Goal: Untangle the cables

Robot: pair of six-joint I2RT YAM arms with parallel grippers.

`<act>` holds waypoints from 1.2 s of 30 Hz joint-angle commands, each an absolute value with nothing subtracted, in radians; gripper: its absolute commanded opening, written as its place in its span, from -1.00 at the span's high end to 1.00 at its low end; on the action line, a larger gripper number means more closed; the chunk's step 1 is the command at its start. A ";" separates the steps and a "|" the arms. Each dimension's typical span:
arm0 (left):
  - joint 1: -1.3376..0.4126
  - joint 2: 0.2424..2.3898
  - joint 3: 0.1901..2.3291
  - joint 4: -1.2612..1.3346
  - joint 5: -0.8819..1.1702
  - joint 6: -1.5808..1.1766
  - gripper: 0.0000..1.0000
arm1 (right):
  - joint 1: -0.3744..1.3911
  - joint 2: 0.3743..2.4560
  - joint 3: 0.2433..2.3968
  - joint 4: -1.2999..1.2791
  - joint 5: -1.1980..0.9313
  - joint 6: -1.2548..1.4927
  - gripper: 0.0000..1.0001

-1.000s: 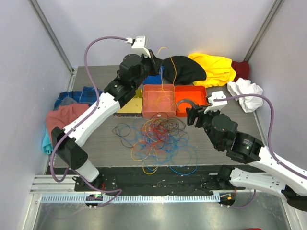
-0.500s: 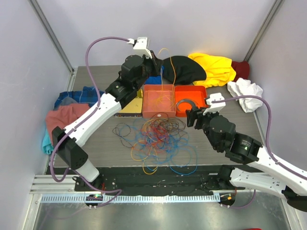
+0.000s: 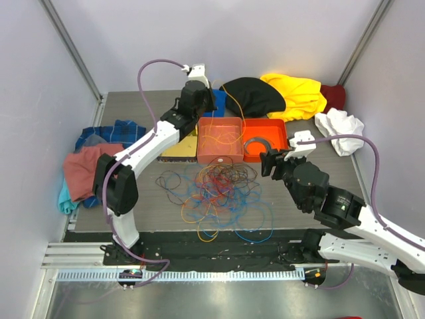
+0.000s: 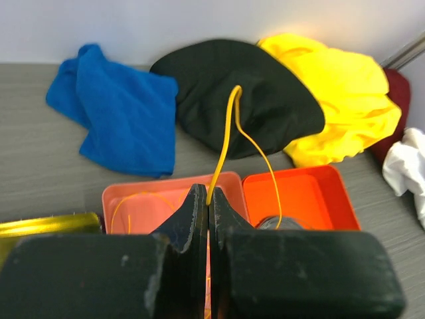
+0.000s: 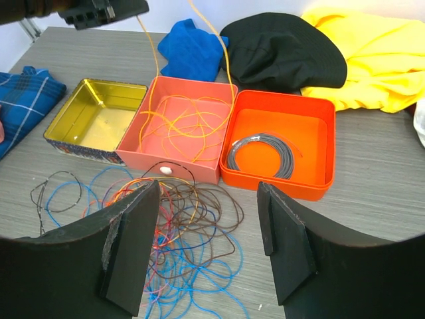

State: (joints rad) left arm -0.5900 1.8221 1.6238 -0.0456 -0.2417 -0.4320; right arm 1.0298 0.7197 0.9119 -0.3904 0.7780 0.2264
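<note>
Over salmon-pink square tray (image 5: 174, 174), left fingers (image 4: 196, 212) clamped together on thin orange cable (image 4: 228, 126); arm has swung back, strand now drapes into tray, looks freed. Right fingers (image 5: 133, 232) apart, idle above multicoloured cable tangle (image 3: 219, 189) on table (image 3: 133, 113). Bright orange tray (image 5: 312, 106), gold tin (image 5: 66, 143), black cloth (image 4: 265, 93) crowd behind.

You see the cables (image 3: 222, 193), thin orange, red, blue and dark loops, tangled flat on the table (image 3: 146, 206), with one orange strand (image 4: 229, 126) arching up from the salmon tray (image 5: 192, 171).
</note>
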 commanded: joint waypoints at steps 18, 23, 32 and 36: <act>-0.571 1.724 1.393 -0.104 -0.341 -0.434 1.00 | 1.026 0.696 0.870 -0.374 0.816 0.233 -0.36; -0.572 1.798 1.404 -0.104 -0.287 -0.457 1.00 | 1.026 0.690 0.870 -0.376 0.808 0.239 -0.36; -0.610 1.847 1.371 -0.084 -0.187 -0.462 1.00 | 1.026 0.695 0.865 -0.380 0.816 0.241 -0.36; -0.626 1.888 1.390 -0.078 -0.160 -0.466 1.00 | 1.026 0.710 0.861 -0.377 0.810 0.248 -0.36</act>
State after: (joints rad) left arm -0.6079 1.8526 1.3754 -0.1112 -0.2131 -0.4614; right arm 1.0298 0.7013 0.8650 -0.3943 0.7986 0.2283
